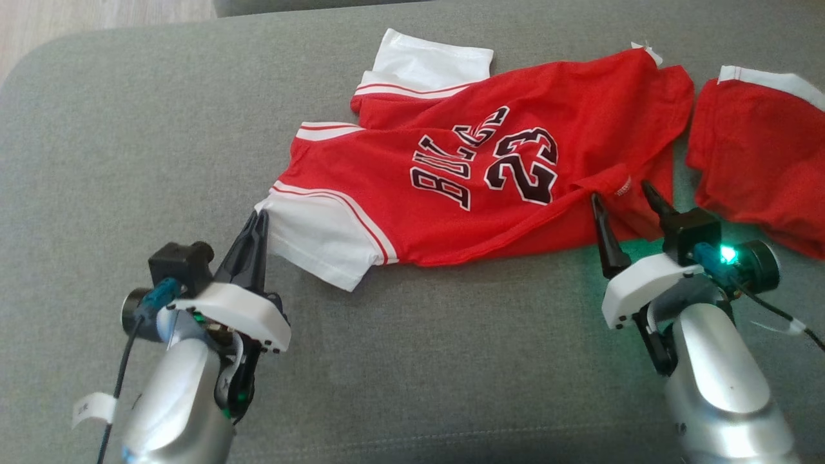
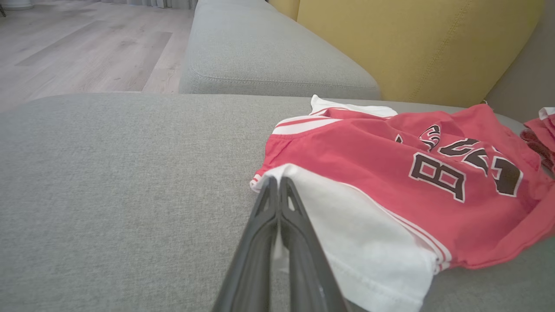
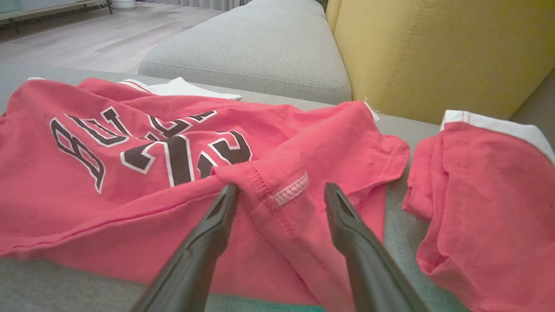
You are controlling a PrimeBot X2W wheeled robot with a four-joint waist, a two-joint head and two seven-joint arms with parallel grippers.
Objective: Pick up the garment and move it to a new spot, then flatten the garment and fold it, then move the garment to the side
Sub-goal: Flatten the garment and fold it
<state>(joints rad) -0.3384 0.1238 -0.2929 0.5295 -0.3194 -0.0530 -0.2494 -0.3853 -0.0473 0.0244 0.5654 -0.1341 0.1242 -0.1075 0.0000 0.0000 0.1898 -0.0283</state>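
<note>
**One gripper at each end of the shirt**

The red shirt (image 1: 451, 193) lies on the grey seat (image 1: 129, 129). It lies sideways to the robot. Its long way runs from the robot's left to its right. The white sleeves point left and the bottom edge points right.

The left gripper (image 1: 258, 222) is at the shirt's sleeve end. Its fingers are pressed together on the corner of the near sleeve (image 1: 322, 241), and they look like they are pinching it.

The right gripper (image 1: 621, 191) is at the shirt's bottom end. Its fingers are apart, one on each side of a bump of red hem (image 1: 612, 182) that sticks up. They have not squeezed it.

I think the right fingers should close on that bump next. Then both arms could pull away from each other along the shirt's long way to make it flat.

Red shorts (image 1: 754, 161) lie just beside the shirt's bottom end, not touching it.
</note>
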